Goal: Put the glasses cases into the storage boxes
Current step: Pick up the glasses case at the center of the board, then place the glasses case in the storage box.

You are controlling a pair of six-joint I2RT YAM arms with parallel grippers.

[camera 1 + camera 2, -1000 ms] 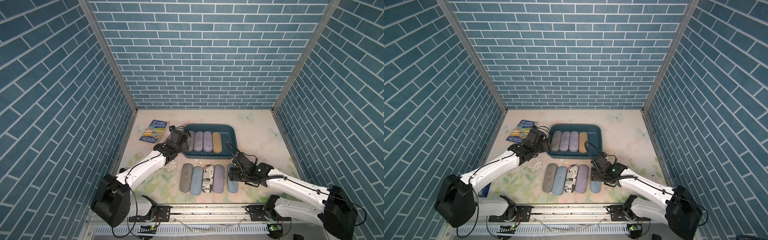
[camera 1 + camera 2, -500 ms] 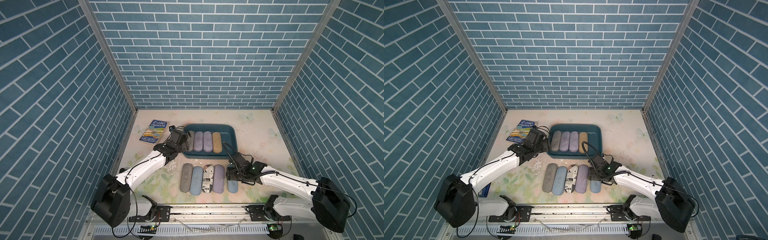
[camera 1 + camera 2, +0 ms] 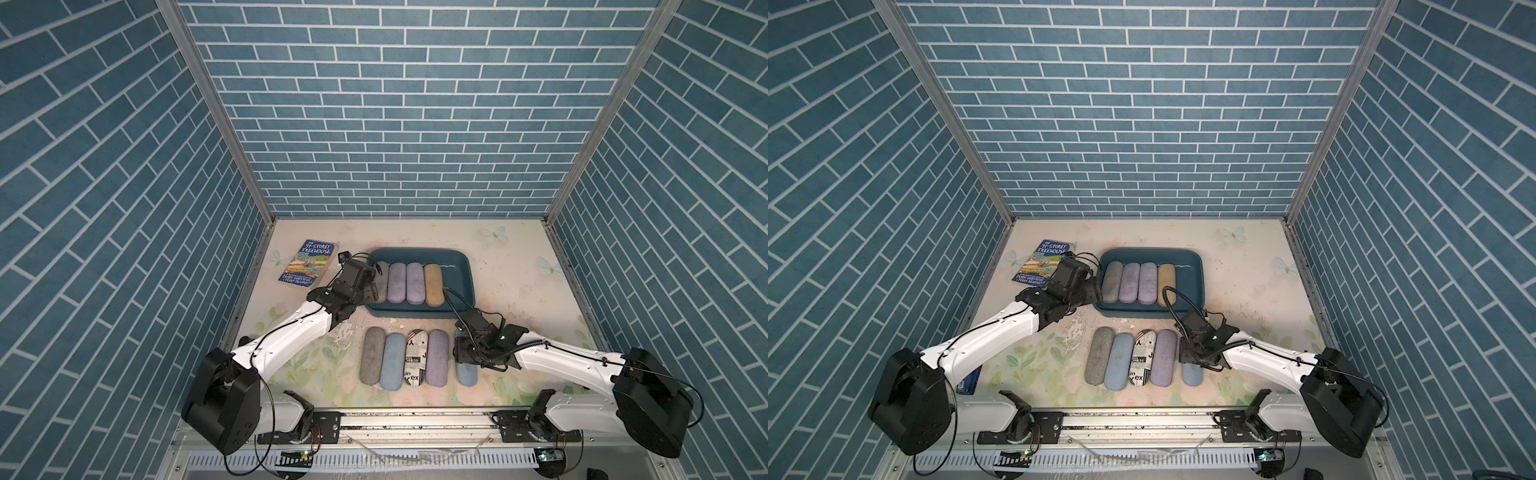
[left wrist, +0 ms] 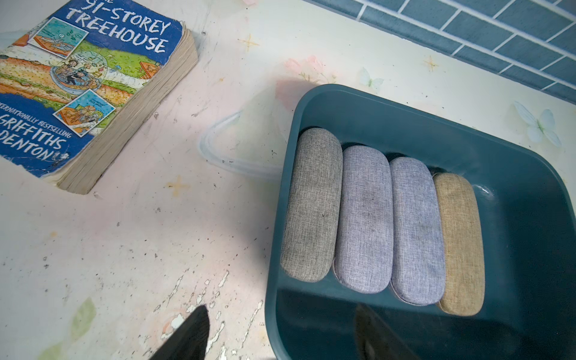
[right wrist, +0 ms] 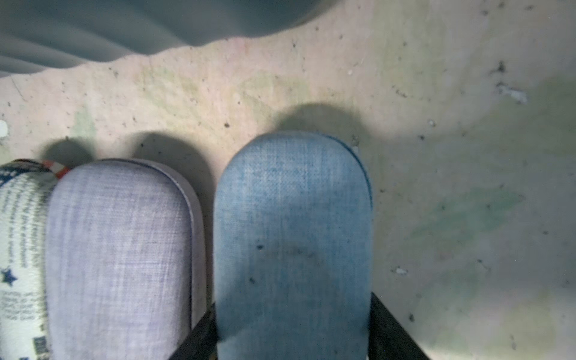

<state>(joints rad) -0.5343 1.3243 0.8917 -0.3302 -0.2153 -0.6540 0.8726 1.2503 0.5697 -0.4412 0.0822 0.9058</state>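
The right gripper (image 3: 466, 360) has come down and closed its jaws on the light blue case (image 5: 293, 233), at the right end of the row on the table (image 3: 519, 274). The teal tub (image 3: 457, 270) holds four cases (image 4: 364, 218). The left gripper (image 4: 280, 311) stands open across the tub's wall.

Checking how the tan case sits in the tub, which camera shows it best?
Left wrist view: the tan case shows close up and whole, beside a lavender case in the tub. In both top views it is small; the right wrist view misses it.
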